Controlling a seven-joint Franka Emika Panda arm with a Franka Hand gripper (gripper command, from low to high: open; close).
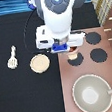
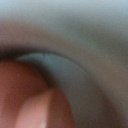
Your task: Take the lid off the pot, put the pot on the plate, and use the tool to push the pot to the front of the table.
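Over the stove panel [image 1: 93,62], the pincer [image 1: 71,49] holds up the pot [image 1: 73,53] (mostly hidden beneath it). The plate [image 1: 40,63] lies toward the exterior view's left of the pincer on the bench [image 1: 27,96], the tool [image 1: 12,57] farther left, the grey sink basin toward the bottom.

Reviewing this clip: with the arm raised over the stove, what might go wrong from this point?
The gripper holds up the pot, which the hand mostly hides, so a poor grasp might go unnoticed. The grey sink basin lies close by on the stove side and might get bumped. The plate and the tool lie well apart, so the carry may be long.
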